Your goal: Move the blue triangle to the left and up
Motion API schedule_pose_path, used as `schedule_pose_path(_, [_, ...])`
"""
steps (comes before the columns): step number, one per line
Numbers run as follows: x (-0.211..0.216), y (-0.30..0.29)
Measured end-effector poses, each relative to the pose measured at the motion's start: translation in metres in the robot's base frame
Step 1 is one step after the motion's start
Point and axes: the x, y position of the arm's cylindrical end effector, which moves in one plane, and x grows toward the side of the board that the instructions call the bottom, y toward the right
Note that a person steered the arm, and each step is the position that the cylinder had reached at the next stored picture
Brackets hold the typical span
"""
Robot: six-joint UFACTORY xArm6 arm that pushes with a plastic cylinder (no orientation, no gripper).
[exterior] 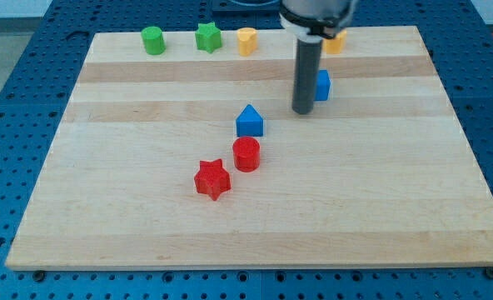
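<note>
The blue triangle (249,122) lies near the middle of the wooden board (380,200), pointing to the view's top. My tip (302,111) is on the board to the triangle's right and slightly above it, a short gap apart and not touching it. A second blue block (323,85) sits just right of the rod and is partly hidden by it, so its shape is unclear.
A red cylinder (246,154) lies just below the triangle, with a red star (212,179) to its lower left. Along the top edge are a green cylinder (152,40), a green star (208,37), a yellow block (246,41) and another yellow block (337,42) partly hidden by the arm.
</note>
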Motion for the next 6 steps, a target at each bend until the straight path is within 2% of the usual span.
schedule_pose_path(1, [0.033, -0.008])
schedule_pose_path(3, [0.033, -0.105])
schedule_pose_path(6, [0.036, -0.195])
